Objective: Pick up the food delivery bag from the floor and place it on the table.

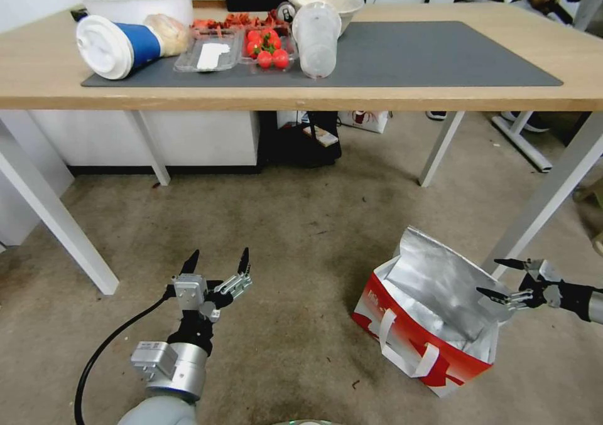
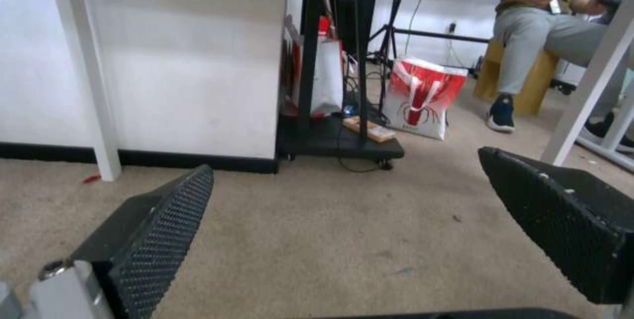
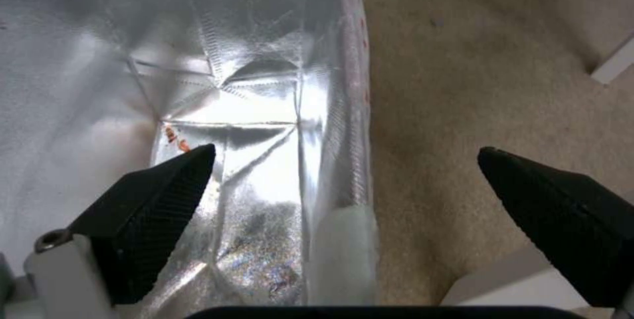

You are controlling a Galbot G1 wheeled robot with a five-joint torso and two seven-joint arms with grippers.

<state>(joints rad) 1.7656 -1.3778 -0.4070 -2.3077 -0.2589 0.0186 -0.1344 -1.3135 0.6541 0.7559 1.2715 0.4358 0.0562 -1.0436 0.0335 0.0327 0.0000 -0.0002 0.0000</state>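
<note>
Food delivery bag (image 1: 433, 324) is sitting on the floor (image 1: 282, 224) at your robot's right, just beside a white leg of the tabletop (image 1: 314, 95), with its mouth gaping and the silver lining showing. It is leaning a little, and its white strap handles are drooping down the red side facing you, so the rim is the easier thing to reach.

Your right tool (image 1: 505, 280) is hanging at the bag's far rim with its fingers spread wide, gripping nothing. In the right wrist view the foil wall (image 3: 264, 111) is running up between the 2 fingertips, 1 over the lining and 1 over the carpet; that looks like a line-up for pinching the bag's edge, though no contact is showing yet.

Your left tool (image 1: 217, 267) is waiting low over bare floor, well apart from the bag, also released and empty, pointing toward the space under the tabletop.

Up on the tabletop, the dark mat (image 1: 440, 54) is lying bare on its right half, while cups, bowls and a tray of tomatoes (image 1: 267, 48) are crowding the left, so the right half seems the likely landing place.
</note>
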